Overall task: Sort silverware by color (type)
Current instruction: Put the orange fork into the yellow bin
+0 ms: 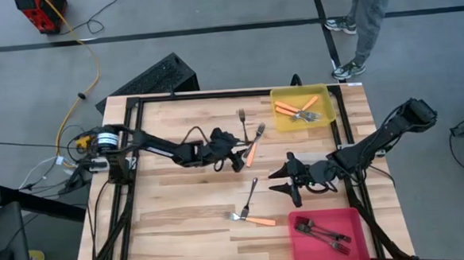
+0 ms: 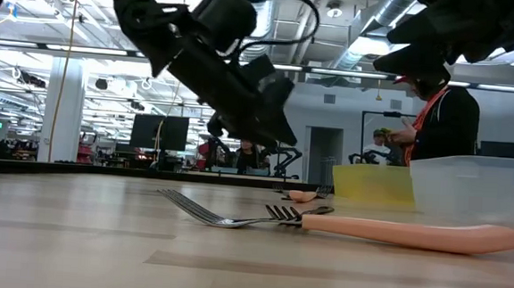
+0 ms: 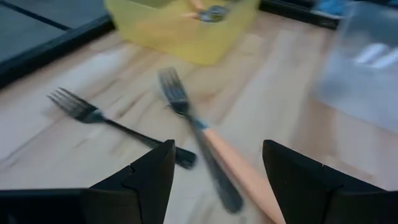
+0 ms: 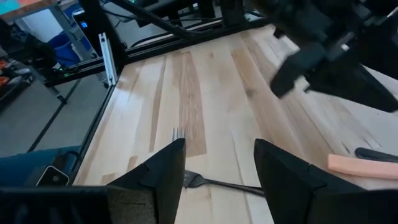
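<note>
My left gripper (image 1: 235, 155) (image 3: 217, 149) is open and hovers over a pair of forks at the table's middle: an orange-handled fork (image 3: 239, 171) and a dark fork (image 3: 214, 171) lying along it. Another dark fork (image 3: 115, 124) lies flat beside them. My right gripper (image 1: 280, 181) (image 4: 219, 149) is open and points toward the table's left. A dark fork (image 4: 214, 182) lies on the wood just ahead of its fingers. Nearer the front edge, a dark fork (image 1: 251, 194) and an orange-handled fork (image 1: 251, 219) lie flat.
A yellow bin (image 1: 283, 119) at the far right holds orange-handled forks. A red bin (image 1: 301, 242) at the near right holds dark forks. A clear bin (image 3: 367, 68) (image 2: 478, 180) stands on the right side. A person's legs (image 1: 365, 19) stand beyond the far edge.
</note>
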Motion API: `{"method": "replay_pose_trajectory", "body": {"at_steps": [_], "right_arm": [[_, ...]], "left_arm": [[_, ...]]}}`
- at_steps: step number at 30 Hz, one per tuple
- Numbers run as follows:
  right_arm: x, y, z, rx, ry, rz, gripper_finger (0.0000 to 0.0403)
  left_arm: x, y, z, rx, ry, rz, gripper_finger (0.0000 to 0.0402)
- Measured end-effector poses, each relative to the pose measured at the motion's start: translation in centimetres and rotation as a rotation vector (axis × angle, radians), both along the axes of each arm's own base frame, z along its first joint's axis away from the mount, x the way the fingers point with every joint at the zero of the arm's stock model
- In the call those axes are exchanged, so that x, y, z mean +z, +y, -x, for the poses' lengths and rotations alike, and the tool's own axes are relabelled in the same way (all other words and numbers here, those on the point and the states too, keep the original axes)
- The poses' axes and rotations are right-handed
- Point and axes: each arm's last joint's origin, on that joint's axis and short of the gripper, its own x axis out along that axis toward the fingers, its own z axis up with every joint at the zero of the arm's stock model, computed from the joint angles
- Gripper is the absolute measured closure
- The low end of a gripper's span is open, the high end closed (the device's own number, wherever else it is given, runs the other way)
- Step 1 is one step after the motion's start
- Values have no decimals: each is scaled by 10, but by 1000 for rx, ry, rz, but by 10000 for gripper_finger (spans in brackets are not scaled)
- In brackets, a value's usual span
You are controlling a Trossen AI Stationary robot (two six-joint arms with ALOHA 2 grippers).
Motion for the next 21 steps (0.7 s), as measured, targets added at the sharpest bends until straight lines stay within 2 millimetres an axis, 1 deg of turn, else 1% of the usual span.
{"method": "replay_pose_trajectory", "body": {"at_steps": [3,7,11,16,19,21], "right_arm": [[0,0,0,0,2,0,187],[-1,0,0,0,9,3,187],[-1,0,0,0,14,5,187],[-1,0,0,0,14,5,187],[-2,0,1,1,17,7,187],[-2,0,1,1,18,7,187]], "left_arm": [[-7,-3,-12,60,13,-49,175],[-13,-11,-28,65,26,-69,175],[-17,-15,-43,151,60,-99,175],[-35,-17,-60,166,164,-115,175],[-41,-18,-67,215,185,-128,175],[-43,-19,-67,225,197,-135,175]]}}
